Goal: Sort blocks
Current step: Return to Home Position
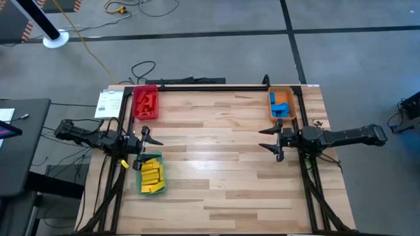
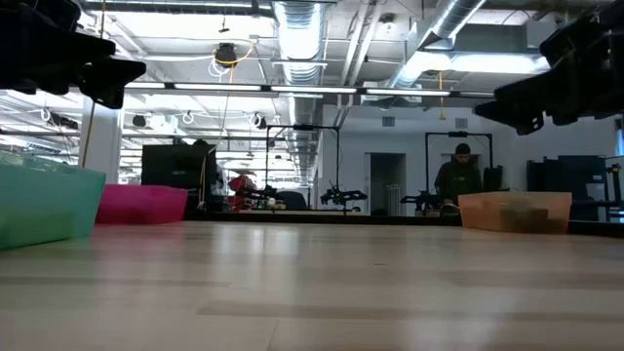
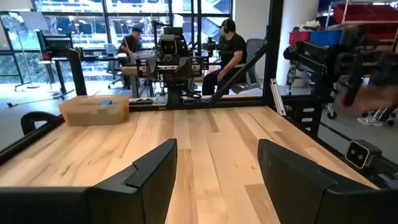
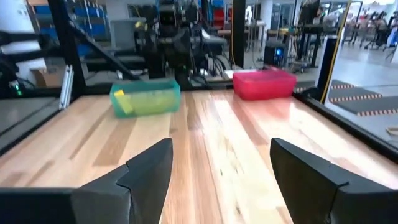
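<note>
Three trays hold the blocks. The red tray [image 1: 146,103] at the far left holds red blocks [image 1: 148,99]. The orange tray [image 1: 282,105] at the far right holds blue blocks [image 1: 281,107]. The green tray [image 1: 151,174] at the near left holds yellow blocks [image 1: 152,176]. My left gripper [image 1: 149,141] is open and level above the table between the red and green trays, with nothing between its fingers [image 3: 155,171]. My right gripper [image 1: 269,139] is open and level just in front of the orange tray, also with nothing between its fingers [image 4: 152,168].
Bare wooden table [image 1: 216,164] lies between the two grippers. A black frame rail [image 1: 210,86] runs along the far edge. A sheet of paper [image 1: 109,103] lies left of the red tray. People sit at desks beyond the table [image 3: 227,50].
</note>
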Robot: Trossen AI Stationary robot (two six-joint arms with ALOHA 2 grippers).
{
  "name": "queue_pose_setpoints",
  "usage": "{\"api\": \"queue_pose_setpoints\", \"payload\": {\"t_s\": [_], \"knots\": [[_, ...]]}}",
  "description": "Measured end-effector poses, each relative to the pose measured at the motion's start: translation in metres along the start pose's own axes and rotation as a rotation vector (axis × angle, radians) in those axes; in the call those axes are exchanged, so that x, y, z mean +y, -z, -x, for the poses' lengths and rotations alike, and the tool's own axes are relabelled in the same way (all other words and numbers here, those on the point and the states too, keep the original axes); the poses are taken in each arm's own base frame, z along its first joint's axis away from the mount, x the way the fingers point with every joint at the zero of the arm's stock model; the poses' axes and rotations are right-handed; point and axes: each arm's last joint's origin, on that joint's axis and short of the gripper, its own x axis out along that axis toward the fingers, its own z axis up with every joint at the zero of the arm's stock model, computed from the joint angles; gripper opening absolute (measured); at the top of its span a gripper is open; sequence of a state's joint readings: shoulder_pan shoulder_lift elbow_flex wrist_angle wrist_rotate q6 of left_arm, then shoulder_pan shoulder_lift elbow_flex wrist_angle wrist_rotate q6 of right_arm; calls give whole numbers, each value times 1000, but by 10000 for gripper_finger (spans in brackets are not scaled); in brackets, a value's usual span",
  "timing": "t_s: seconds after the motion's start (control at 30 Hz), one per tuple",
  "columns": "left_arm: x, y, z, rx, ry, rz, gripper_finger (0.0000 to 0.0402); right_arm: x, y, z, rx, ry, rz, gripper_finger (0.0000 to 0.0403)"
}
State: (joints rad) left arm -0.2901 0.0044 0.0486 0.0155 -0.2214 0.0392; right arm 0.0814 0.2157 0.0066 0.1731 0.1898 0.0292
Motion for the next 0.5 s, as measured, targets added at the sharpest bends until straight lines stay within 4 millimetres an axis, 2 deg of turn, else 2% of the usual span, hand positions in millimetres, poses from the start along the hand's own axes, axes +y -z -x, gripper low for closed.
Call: {"api": "queue_pose_setpoints", "payload": {"t_s": [0.33,0.5], "knots": [[0,0,0,1,-1,-2,219,0,11,1,116,4,25,285],[0,0,0,2,-2,-1,219,0,12,1,117,4,26,285]]}}
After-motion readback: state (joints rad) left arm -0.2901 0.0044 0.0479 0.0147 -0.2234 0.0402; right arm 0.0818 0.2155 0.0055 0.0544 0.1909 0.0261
